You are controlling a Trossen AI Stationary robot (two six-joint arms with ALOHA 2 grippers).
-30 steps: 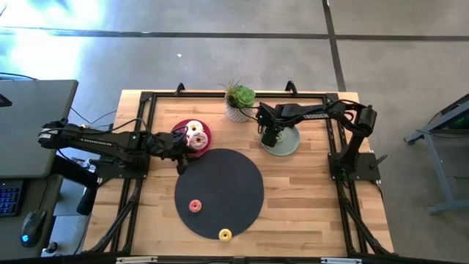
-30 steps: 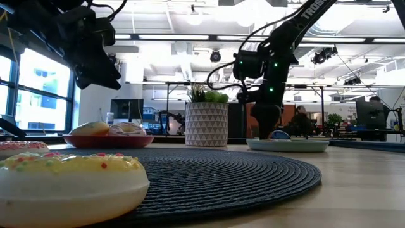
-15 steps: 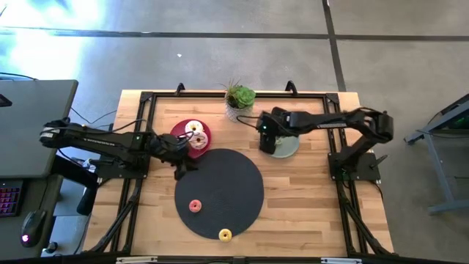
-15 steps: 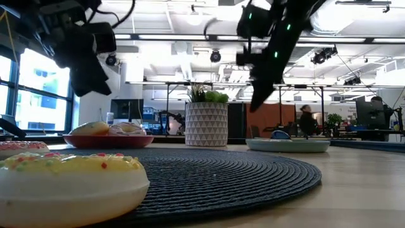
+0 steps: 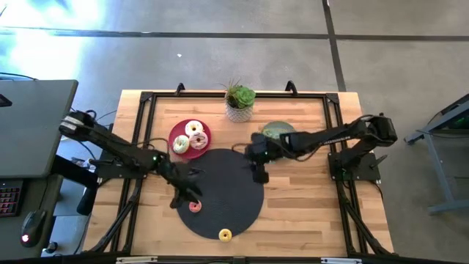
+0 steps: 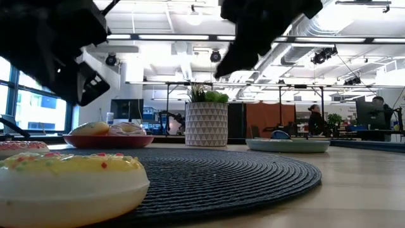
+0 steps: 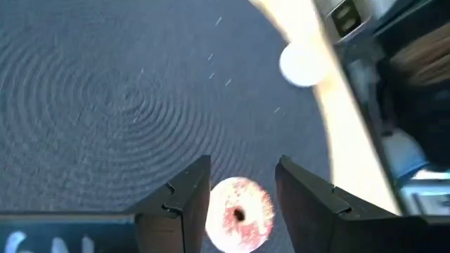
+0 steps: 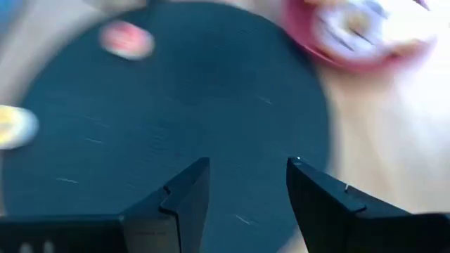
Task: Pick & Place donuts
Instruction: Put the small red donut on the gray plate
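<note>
Desk: light wood top inside a black frame, bare wood open on the right half

Black round mat: centre of the desk, most of its weave uncovered

Red donut: mini ring with pale sprinkles, lying on the mat near its left edge; in the left wrist view it sits between and just beyond the two dark fingers, not touched

Yellow donut: mini ring at the mat's front rim, well apart from the red one; fills the near left of the low view

Red plate: just off the mat's rear left edge, carrying several frosted donuts in cream, pink and pale green

Sage-green plate: behind the mat on the right, partly hidden under the right arm; the low view shows something small and blue lying on it, kind not clear

Potted plant: white patterned pot at the rear edge, between the two plates

Left pincer: over the left part of the mat, just beside the red donut, fingers apart and empty

Right pincer: over the right part of the mat, fingers apart and empty, open mat below it

Person: standing far off in the room beyond the desk
</note>
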